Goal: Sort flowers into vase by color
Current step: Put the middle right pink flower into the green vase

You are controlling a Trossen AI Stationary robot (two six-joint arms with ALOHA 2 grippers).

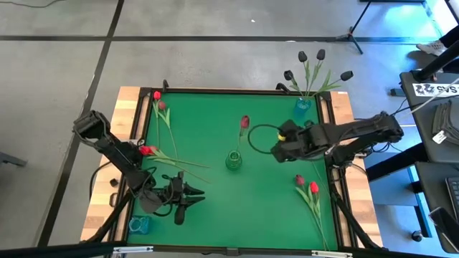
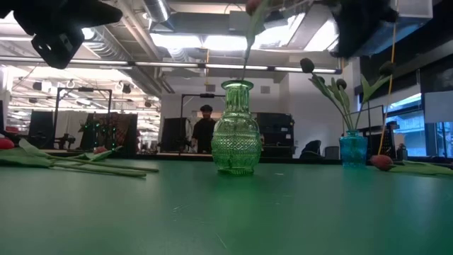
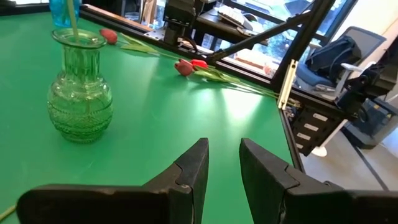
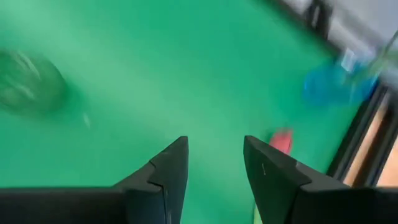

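Low view: green table (image 2: 226,212), lit room.

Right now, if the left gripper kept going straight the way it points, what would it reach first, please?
Probably nothing at once: ahead of the left gripper lies bare green mat, with the green vase off to one side. Farther along lie two red flowers near the table edge, though depth is hard to judge.

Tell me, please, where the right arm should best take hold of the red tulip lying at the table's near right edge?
Probably mid-stem. That red tulip lies flat beside a duller pink-red tulip, their thin stems running toward the table's near edge. Bring the right gripper straight down with its fingers across the stem, below the head and clear of the neighbour, since the soft head would crush.
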